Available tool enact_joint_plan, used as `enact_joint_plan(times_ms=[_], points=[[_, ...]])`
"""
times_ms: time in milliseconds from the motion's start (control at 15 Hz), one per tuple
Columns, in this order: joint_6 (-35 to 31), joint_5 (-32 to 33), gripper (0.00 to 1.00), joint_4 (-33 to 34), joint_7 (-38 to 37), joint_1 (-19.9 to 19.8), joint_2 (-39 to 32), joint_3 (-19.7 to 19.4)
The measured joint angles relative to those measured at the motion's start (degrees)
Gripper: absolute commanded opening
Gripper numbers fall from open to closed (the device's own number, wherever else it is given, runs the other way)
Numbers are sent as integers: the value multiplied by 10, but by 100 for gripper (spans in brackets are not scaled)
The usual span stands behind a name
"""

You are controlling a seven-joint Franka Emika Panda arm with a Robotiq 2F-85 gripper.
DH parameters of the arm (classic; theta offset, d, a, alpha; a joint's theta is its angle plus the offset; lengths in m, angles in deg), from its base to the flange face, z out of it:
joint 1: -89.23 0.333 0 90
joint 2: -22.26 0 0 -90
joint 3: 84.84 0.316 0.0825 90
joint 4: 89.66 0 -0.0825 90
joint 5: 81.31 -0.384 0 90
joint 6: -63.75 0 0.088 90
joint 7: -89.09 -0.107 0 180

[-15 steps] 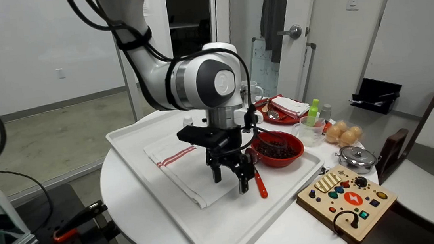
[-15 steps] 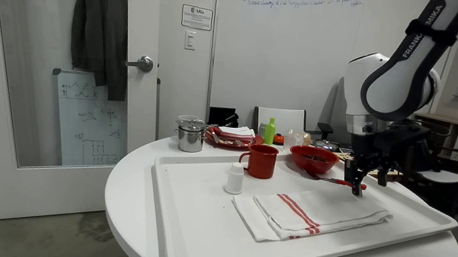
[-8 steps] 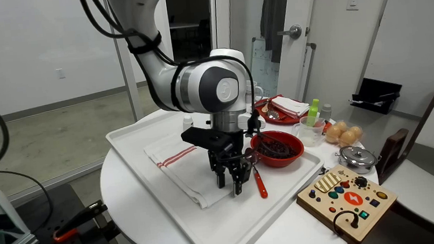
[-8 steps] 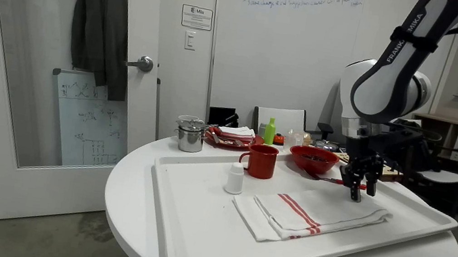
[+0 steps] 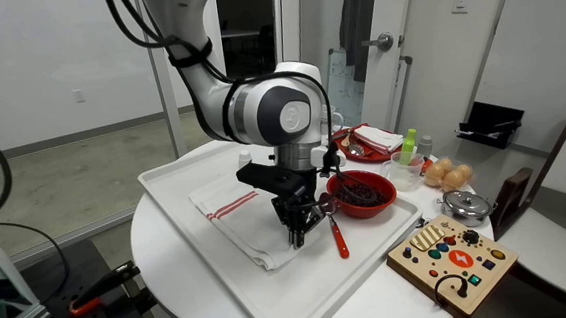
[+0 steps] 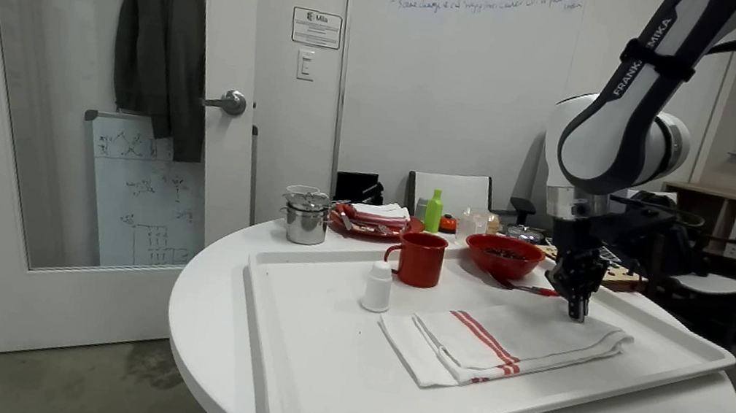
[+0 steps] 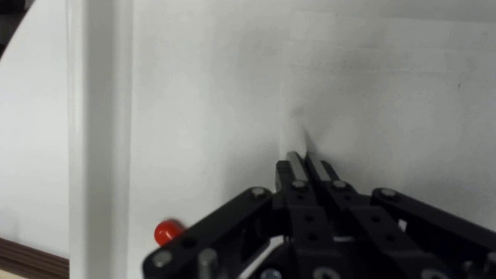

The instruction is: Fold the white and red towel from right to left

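Note:
The white and red towel (image 5: pixel 250 227) lies flat and layered on the white tray in both exterior views. Red stripes cross it near the end away from the gripper. In an exterior view the towel (image 6: pixel 494 341) shows a folded-over upper layer. My gripper (image 6: pixel 577 318) points down at its opposite end, beside the spoon. In the wrist view the gripper (image 7: pixel 303 154) has its jaws together, with a pinched ridge of the towel (image 7: pixel 387 112) running into the fingertips. How many layers are between them I cannot tell.
The white tray (image 5: pixel 277 315) has a raised rim. On it are a red bowl (image 6: pixel 504 256), a red mug (image 6: pixel 420 259), a white shaker (image 6: pixel 377 289) and a red-handled spoon (image 5: pixel 340 239). A wooden switch board (image 5: pixel 451 262) stands outside the rim.
My gripper has come in over the towel's end, and its jaws have gone from open to shut on the cloth. The towel and its stripes have shifted slightly toward the gripper.

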Motion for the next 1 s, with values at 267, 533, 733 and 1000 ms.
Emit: enact_joint_plan(times_ms=[267, 533, 733, 1000], points=[[0, -9, 10, 0, 9, 0, 2, 0], [10, -26, 9, -3, 26, -1, 27, 0], [37, -26, 9, -5, 28, -1, 66, 0], [85, -25, 8, -6, 28, 4, 115, 1]])
